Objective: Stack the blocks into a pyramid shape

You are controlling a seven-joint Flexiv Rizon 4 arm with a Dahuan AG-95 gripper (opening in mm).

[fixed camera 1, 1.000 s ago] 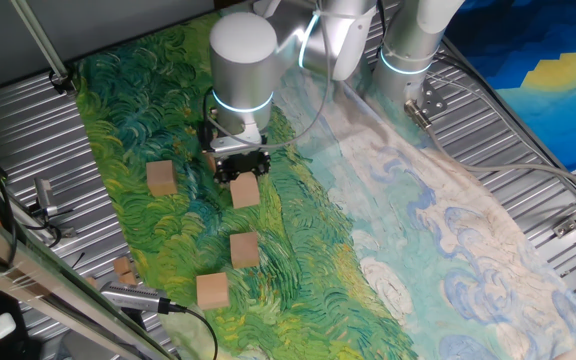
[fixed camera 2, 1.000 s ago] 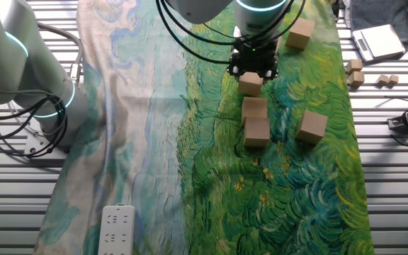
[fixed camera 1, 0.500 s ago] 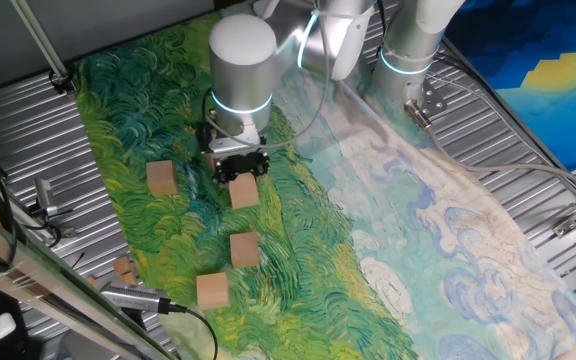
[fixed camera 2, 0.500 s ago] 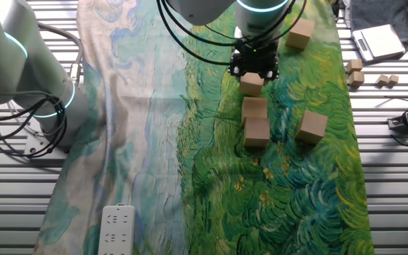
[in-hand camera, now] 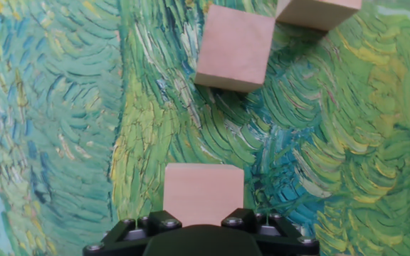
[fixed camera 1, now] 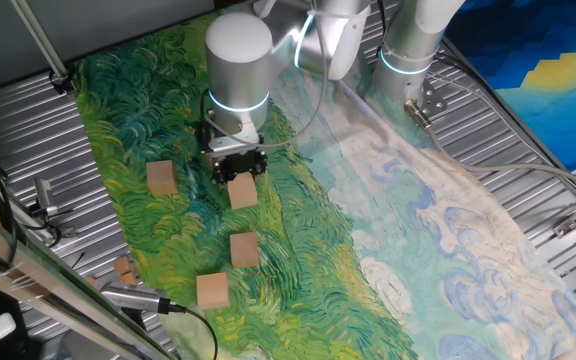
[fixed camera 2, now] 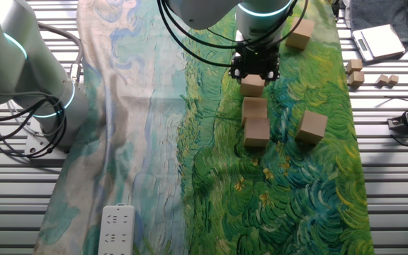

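My gripper (fixed camera 1: 240, 172) (fixed camera 2: 255, 69) (in-hand camera: 203, 215) points straight down and is shut on one of the tan wooden blocks (fixed camera 1: 243, 192) (fixed camera 2: 252, 85) (in-hand camera: 203, 194), at or just above the painted cloth. In the hand view another block (in-hand camera: 235, 48) lies just ahead, and a third (in-hand camera: 317, 11) shows at the top edge. The other fixed view shows two block faces (fixed camera 2: 254, 108) (fixed camera 2: 256, 131) touching in a line below the held one. I cannot tell whether they are stacked or side by side. Single blocks sit apart (fixed camera 2: 312, 126) (fixed camera 2: 300, 33) (fixed camera 1: 162, 178) (fixed camera 1: 212, 291).
A green and blue painted cloth (fixed camera 1: 388, 230) covers the slatted metal table. Small tan scraps (fixed camera 2: 354, 71) (fixed camera 1: 123, 268) lie off the cloth's edge. A second arm's base (fixed camera 2: 20, 64) and a power strip (fixed camera 2: 117, 228) stand on the far side.
The arm has edged a few pixels sideways and the held block has shifted with it. The other blocks have not moved.
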